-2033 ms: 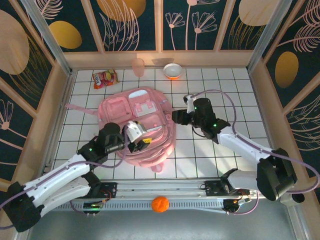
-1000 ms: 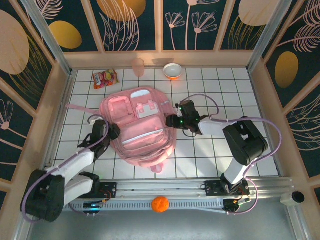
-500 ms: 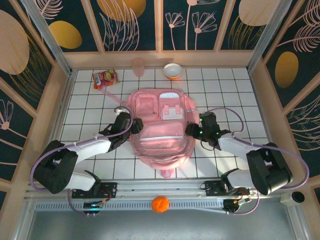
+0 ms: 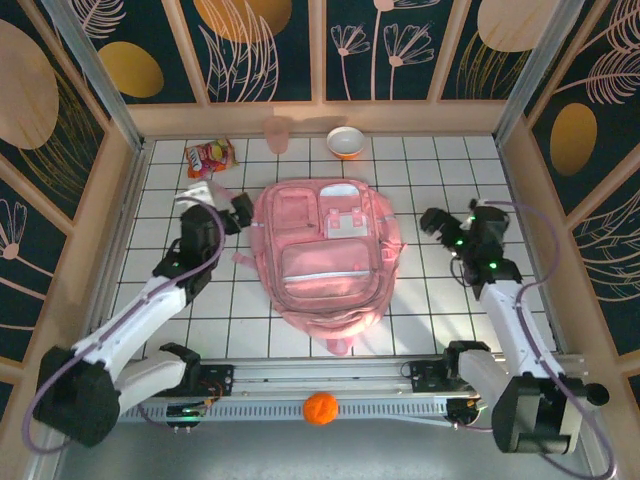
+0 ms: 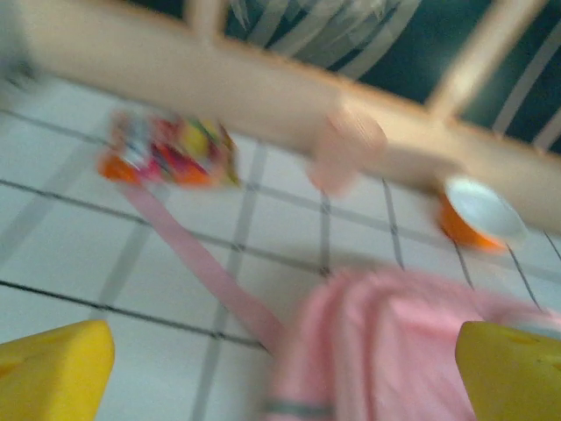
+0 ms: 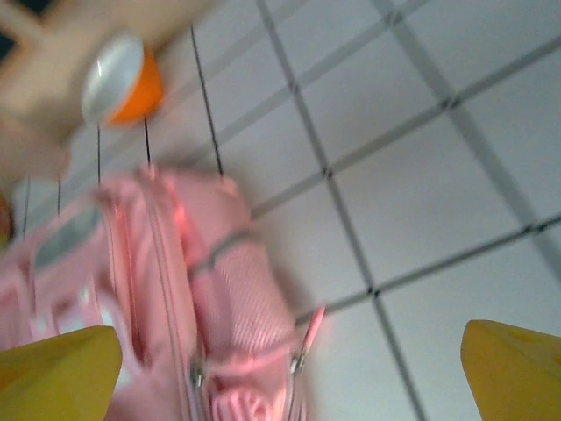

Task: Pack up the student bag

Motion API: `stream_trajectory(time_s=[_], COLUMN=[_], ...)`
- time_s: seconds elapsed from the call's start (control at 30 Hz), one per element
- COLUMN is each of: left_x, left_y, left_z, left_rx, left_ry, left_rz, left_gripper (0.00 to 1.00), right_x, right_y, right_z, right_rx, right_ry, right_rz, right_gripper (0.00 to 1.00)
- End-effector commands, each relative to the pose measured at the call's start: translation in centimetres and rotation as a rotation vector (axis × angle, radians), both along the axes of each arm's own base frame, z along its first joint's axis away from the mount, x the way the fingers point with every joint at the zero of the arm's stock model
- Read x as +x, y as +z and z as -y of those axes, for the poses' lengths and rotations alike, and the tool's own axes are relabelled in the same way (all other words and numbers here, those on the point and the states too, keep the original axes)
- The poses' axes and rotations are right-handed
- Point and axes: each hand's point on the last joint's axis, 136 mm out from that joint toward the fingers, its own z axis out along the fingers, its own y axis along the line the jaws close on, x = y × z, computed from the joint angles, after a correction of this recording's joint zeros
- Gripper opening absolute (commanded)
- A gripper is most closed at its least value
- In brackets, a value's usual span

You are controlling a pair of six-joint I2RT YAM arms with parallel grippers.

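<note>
Both arms have backed off since a moment ago: left gripper (image 5: 282, 373) and right gripper (image 6: 285, 368) now hang with yellow fingers (image 5: 53, 368) spread wide, gripping nothing. Behind the fingers, a small orange ball (image 4: 320, 408) sits by the bases. The big soft pink fabric backpack (image 4: 325, 250) lies flat between the two sets of fingers. Beyond the left fingers: a colourful snack packet (image 4: 210, 157), a translucent pink cup (image 4: 277, 133) and an orange bowl with white inside (image 4: 345, 142).

Both arms reach forward. Left gripper (image 4: 221, 201): jaws spread wide, nothing between its yellow fingertips (image 5: 54, 368), left arm (image 4: 140, 310) trailing behind it. Right gripper (image 4: 456, 216): jaws equally wide and empty, right arm (image 4: 512, 312) bent behind it.
</note>
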Motion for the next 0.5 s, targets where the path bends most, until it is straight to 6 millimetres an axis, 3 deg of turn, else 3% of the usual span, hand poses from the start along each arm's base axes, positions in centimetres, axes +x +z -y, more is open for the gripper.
stream_trajectory(time_s=[0.0, 0.1, 0.23, 0.33, 0.47], left_x=[-1.4, -2.6, -4.0, -3.8, -2.9], left_y=[2.2, 2.2, -0.1, -2.7, -5.9], left_z=[-5.7, -8.6, -10.0, -9.6, -7.8], left_rx=[0.23, 0.296, 0.344, 0.364, 0.39], left_ry=[0.237, 0.357, 0.393, 0.322, 0.155], left_rz=[0.13, 0.209, 0.281, 0.289, 0.315], left_gripper=[0.99, 0.99, 0.99, 0.99, 0.99], right_x=[0.7, 2.1, 3.4, 3.5, 2.3], right_y=[1.3, 0.9, 0.3, 0.5, 0.8], right_z=[3.4, 6.1, 8.3, 8.6, 6.4], right_rx=[-0.079, -0.091, -0.176, -0.255, -0.437], right_ry=[-0.051, -0.122, -0.195, -0.195, -0.104], right_rz=[0.082, 0.135, 0.217, 0.311, 0.53], right_gripper=[0.99, 0.99, 0.99, 0.99, 0.99])
